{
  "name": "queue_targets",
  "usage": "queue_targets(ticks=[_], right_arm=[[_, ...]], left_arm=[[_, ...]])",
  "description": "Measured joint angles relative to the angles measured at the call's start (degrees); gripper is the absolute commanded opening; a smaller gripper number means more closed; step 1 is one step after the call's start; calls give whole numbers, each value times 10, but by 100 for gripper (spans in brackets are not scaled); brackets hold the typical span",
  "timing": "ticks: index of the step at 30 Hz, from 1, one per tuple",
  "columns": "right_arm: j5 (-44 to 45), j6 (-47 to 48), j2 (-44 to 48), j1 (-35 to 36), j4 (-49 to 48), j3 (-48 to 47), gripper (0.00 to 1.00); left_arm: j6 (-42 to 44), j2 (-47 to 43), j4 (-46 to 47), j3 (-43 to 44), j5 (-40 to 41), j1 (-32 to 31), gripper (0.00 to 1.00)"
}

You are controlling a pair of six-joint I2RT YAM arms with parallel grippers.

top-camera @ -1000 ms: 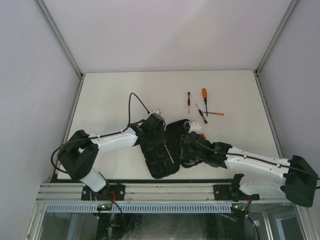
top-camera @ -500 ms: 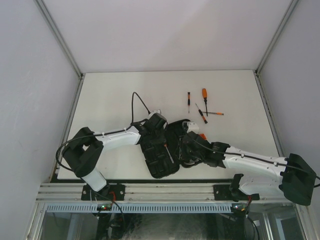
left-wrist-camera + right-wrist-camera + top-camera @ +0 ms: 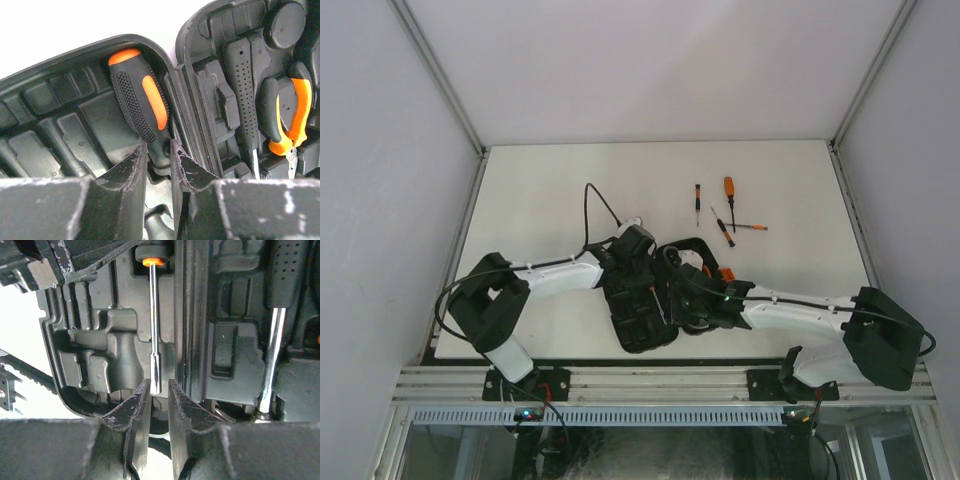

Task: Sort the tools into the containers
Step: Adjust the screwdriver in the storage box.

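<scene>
1. The black case point(image 3: 642, 332) lies open on the white surface point(image 3: 550, 190), near the front edge and between the two arms. Both halves face up and show their moulded slots.
2. An orange-and-black screwdriver point(image 3: 142, 102) lies in the half of the case on the left arm's side, close beside the hinge. Its handle points towards the left arm and its metal shaft towards the right arm.
3. The left claw point(image 3: 157, 150) is low over that half. Its fingers point(image 3: 127, 167) sit on either side of the handle's black lower end with almost no gap. I cannot tell whether they are pressing on it.
4. The right claw point(image 3: 156, 390) straddles the tip of the same screwdriver's shaft. Its jaws stand narrowly apart, with a little space on each side of the shaft, so it is not gripping.
5. In the other half of the case, orange-handled pliers point(image 3: 300, 107) sit in a slot. Beside them lies a tool with a dotted black grip point(image 3: 245, 85) and a shiny shaft.
6. Four loose screwdrivers point(image 3: 729, 190) lie on the surface beyond the case, towards the right. Two of them cross each other.
</scene>
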State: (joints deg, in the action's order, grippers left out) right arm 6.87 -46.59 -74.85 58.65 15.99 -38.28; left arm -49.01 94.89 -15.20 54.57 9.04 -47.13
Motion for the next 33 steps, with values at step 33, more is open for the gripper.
queue_targets(ticks=[33], right_arm=[[-4, -12, -97, -1, 20, -63, 0]], left_arm=[[6, 28, 3, 29, 4, 1, 8]])
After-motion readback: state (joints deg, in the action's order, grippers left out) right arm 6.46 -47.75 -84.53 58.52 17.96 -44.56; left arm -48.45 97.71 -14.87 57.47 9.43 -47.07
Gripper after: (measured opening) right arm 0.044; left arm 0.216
